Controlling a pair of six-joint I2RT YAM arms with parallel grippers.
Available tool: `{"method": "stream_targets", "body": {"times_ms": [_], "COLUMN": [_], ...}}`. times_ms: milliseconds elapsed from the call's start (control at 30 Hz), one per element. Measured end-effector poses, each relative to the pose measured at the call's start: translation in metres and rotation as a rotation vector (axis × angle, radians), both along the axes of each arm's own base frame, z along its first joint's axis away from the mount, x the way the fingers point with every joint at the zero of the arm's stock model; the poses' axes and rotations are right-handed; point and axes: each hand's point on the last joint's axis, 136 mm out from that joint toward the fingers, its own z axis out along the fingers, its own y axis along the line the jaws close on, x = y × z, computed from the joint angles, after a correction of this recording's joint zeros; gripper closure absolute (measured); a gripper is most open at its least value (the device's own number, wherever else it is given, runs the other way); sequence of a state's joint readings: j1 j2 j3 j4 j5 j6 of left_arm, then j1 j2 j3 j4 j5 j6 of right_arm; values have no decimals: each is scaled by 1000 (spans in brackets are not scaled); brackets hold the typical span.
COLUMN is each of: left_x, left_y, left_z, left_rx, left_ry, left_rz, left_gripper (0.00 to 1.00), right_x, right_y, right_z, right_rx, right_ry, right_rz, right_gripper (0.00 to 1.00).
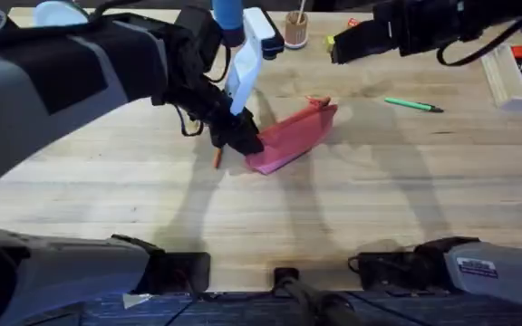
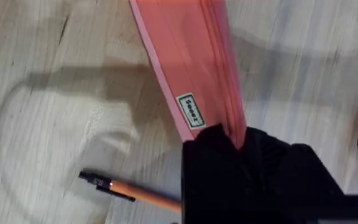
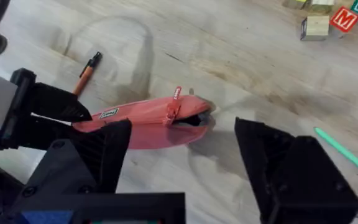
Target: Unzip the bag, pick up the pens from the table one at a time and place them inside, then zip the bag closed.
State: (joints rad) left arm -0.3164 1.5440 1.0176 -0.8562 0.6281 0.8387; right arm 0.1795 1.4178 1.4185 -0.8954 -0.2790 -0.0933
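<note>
The pink-red bag [image 1: 293, 136] lies slanted in the middle of the table [image 1: 379, 199]. My left gripper [image 1: 238, 134] is shut on its near-left end, with black fingers [image 2: 260, 174] clamped over the fabric of the bag [image 2: 191, 68]. At the bag's [image 3: 142, 124] other end, the zipper gapes a little by the red pull [image 3: 178, 94]. My right gripper [image 3: 183, 134] hovers open high above it, far right in the overhead view [image 1: 343, 50]. The orange pen [image 1: 217, 158] [image 2: 142, 195] lies beside the left gripper. The green pen [image 1: 413, 105] [image 3: 340, 151] lies to the bag's right.
A clear plastic box [image 1: 515, 77] with markers sits at the right edge. A cup of sticks [image 1: 295, 32] stands at the back. Lettered wooden blocks [image 3: 328, 22] lie beyond the bag. Bare wood spreads in front.
</note>
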Motion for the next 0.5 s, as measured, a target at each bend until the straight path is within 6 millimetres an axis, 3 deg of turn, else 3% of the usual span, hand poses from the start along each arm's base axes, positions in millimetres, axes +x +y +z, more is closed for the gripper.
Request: {"method": "stream_targets", "body": {"times_ms": [267, 500], "left_x": [0, 0], "left_y": [0, 0], "left_z": [0, 0], "left_rx": [0, 0], "left_ry": [0, 0], "left_rz": [0, 0], "left_gripper": [958, 958], "right_x": [2, 8], "right_y": [1, 11], "right_z": [-4, -33], "right_rx": [6, -5], "right_ry": [16, 98], "right_rz": [-7, 25], "right_gripper": [5, 5]}}
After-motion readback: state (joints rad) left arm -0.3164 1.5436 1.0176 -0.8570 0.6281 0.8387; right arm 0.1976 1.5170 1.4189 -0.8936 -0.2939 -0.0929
